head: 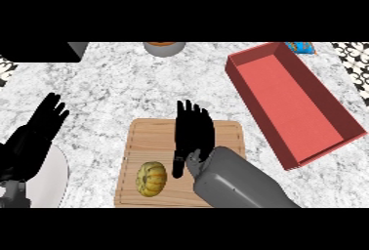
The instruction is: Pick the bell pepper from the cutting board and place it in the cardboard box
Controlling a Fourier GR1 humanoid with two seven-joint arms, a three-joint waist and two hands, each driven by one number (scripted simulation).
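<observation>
Right hand [193,132] (fingers straight) seems beside bell pepper [151,178], outside red box [288,97].

Yellow bell pepper [151,178], red cardboard box [288,97]

Kitchen, by look of it. Bench [115,83] topped in speckled grey-white stone, like home worktop. Wooden cutting board [155,134] lies on it near front edge, ribbed yellow-orange bell pepper [152,178] resting on board. White plate [57,180] just left of board, partly hidden. Grey round bowl [164,48] at far edge, something orange inside. Black-and-white patterned tiles [353,56] show past bench corners. Black slab [39,51] at far left, cannot tell whether hob.
</observation>
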